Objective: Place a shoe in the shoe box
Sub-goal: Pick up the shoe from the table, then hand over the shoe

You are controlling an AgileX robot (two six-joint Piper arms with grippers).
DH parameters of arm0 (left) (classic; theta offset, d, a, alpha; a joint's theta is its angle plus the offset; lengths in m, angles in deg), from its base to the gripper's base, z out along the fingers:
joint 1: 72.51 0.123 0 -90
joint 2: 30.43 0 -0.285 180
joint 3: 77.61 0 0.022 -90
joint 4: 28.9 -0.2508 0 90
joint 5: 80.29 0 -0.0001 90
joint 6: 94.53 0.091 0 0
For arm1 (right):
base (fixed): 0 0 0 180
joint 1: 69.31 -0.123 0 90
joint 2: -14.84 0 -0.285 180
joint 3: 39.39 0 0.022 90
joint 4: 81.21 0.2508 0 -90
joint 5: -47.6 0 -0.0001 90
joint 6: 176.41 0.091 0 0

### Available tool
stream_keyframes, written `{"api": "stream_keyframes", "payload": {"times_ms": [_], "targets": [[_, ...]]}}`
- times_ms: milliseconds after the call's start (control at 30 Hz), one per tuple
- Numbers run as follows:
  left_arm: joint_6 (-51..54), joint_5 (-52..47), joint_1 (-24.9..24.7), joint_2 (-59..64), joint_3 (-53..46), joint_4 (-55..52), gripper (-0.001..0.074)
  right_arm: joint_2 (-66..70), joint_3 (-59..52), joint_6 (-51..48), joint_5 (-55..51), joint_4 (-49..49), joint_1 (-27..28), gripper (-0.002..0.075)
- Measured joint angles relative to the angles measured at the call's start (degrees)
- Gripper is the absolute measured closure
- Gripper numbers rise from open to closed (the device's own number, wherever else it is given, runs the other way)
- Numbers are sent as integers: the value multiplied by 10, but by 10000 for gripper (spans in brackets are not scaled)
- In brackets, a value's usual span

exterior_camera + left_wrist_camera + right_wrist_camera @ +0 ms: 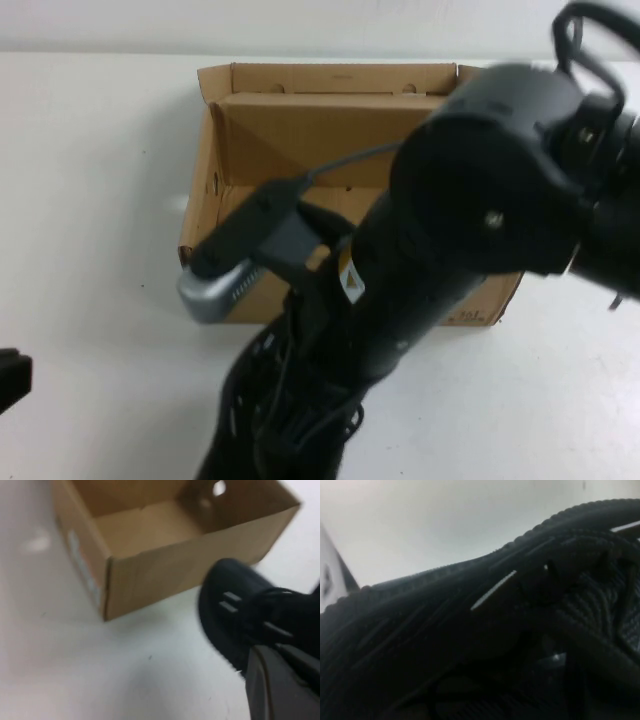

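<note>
The shoe hangs in the right gripper, just in front of the shoe box, outside it.

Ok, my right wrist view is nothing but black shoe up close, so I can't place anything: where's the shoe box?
Observer: The shoe box stands open just beyond the shoe, which hangs outside it in the right gripper.
Operator: Anything inside?
Observer: The part of its floor that shows is bare.
Operator: And the grippers?
Observer: The right gripper is shut on the shoe; the left gripper is shut, off to the robot's left.
</note>
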Motion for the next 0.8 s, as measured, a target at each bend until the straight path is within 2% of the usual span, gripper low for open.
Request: {"api": "stream_keyframes", "payload": {"times_ms": [200,267,333,500,533,600,800], "targets": [[107,17,0,-29,47,75,735,0,79,0,-12,1,0,726],[118,22,0,-34,65,80,708,0,104,0,-14,-9,0,726],[121,25,0,-35,72,86,655,0,125,5,-17,-25,0,726],[127,23,0,-35,74,96,381,3,169,85,-28,-107,0,726],[131,23,0,-35,74,96,352,5,177,98,-29,-121,1,726],[143,23,0,-34,74,97,311,14,189,116,-32,-141,6,726],[168,23,0,3,74,101,285,44,216,127,-34,-160,45,726]]}}
